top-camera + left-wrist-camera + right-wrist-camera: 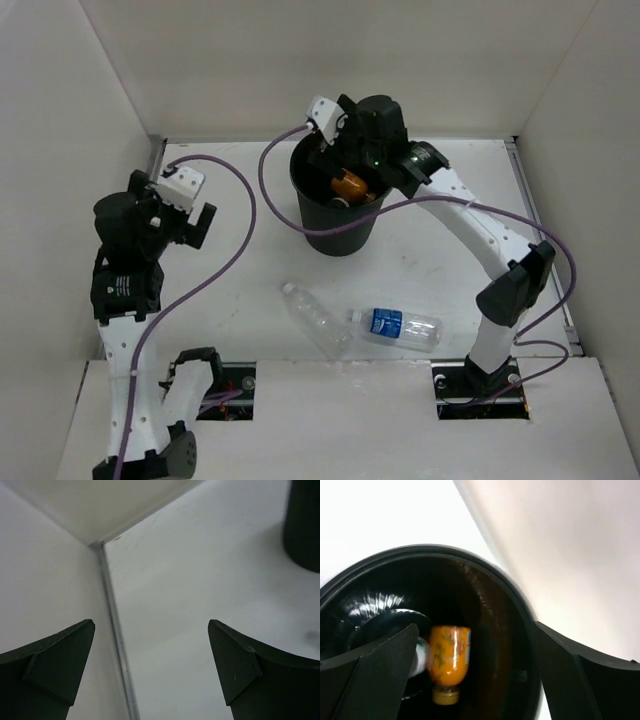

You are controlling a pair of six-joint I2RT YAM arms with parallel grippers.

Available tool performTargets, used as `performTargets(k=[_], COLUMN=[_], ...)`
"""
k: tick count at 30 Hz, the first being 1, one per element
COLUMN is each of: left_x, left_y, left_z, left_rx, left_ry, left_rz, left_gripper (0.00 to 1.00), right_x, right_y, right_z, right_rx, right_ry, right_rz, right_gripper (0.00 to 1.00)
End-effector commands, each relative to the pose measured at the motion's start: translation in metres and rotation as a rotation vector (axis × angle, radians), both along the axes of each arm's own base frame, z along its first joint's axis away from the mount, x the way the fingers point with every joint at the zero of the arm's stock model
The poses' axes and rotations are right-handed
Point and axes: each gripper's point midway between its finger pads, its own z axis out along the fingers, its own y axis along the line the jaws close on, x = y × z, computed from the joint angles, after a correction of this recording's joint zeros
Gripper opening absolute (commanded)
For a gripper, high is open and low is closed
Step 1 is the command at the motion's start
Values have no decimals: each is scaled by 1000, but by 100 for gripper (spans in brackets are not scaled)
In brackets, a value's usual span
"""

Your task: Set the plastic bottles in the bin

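Observation:
The black bin [337, 232] stands at the back middle of the table. The short orange bottle [349, 185] lies inside it; in the right wrist view it [449, 654] is blurred, cap toward the bottom of that view, inside the bin [519, 605]. My right gripper [348, 162] is over the bin's mouth, open and empty [475, 626]. The plain clear bottle with a white cap [311, 317] and the clear bottle with a blue label [396, 327] lie on the table in front of the bin. My left gripper [188, 232] is open and empty [151, 622] at the left. The red-capped bottle is not visible.
A pale object [422, 656] lies beside the orange bottle in the bin; I cannot tell what it is. White walls enclose the table on the left, back and right. A metal strip [114, 625] runs along the left wall's foot. The bin's side [305, 525] shows in the left wrist view.

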Motion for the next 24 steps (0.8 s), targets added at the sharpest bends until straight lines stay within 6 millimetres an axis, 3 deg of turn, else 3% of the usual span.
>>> performTargets(k=[1, 4, 8, 10, 14, 17, 20, 22, 24], left_x=[-12, -12, -13, -30, -94, -149, -196, -205, -199], left_y=[-65, -99, -148, -180, -229, -231, -208, -198, -204], left_z=[-5, -29, -56, -73, -122, -163, -200, -221, -239], left_rx=[-42, 9, 116, 164, 316, 497, 731, 879, 964], left_ry=[61, 154, 232, 265, 385, 480, 580, 571, 515], left_rz=[-291, -441, -648, -801, -1149, -1415, -1659, -1750, -1761], left_gripper=[100, 100, 100, 100, 100, 100, 99, 100, 100], right_x=[-4, 5, 5, -2, -19, -37, -57, -72, -91], right_y=[-76, -149, -232, -264, -322, -351, -367, -369, -366], right_z=[139, 174, 199, 205, 211, 218, 228, 234, 244], right_rx=[244, 336, 406, 415, 462, 508, 527, 542, 574], right_ry=[-250, -289, -297, -311, -335, -349, -372, -384, -396], right_rz=[-208, -372, -546, -610, -740, -790, -818, -816, -798], right_gripper=[100, 100, 100, 100, 100, 100, 100, 100, 100])
